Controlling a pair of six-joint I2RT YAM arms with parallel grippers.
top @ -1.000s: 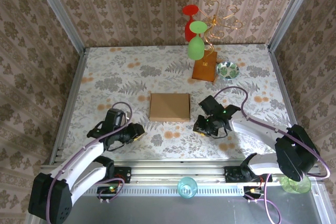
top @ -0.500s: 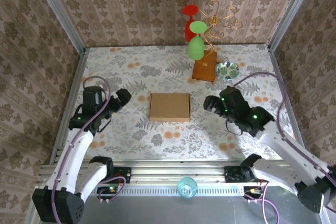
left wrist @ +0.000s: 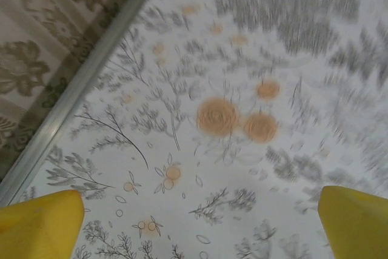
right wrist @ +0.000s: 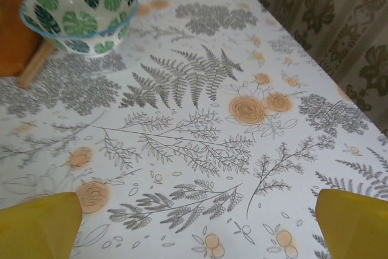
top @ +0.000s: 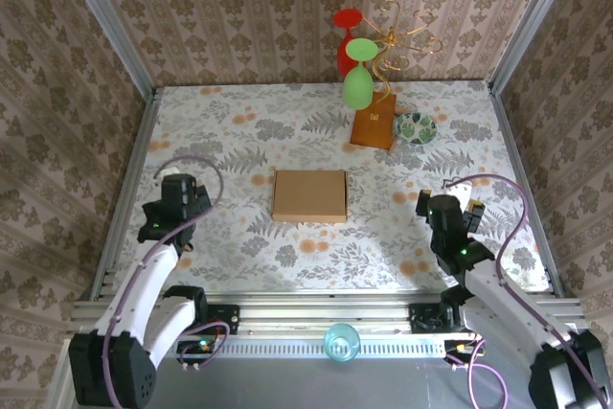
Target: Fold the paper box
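One plain light-brown corrugated cardboard paper box lies as a shallow rectangle mid-table. My left gripper sits at its 9 o'clock and my right gripper at 3 o'clock, both well apart from it with fingers spread wide. A leaf-patterned ceramic bowl stands at 2 o'clock, just beside an orange-brown wooden block.

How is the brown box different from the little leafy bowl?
The box is plain light brown; the bowl is white with green leaves. The box is a flat rectangle; the bowl is round. The box lies mid-table; the bowl sits farther back, beside the wooden block. Both rest on the flowery table.
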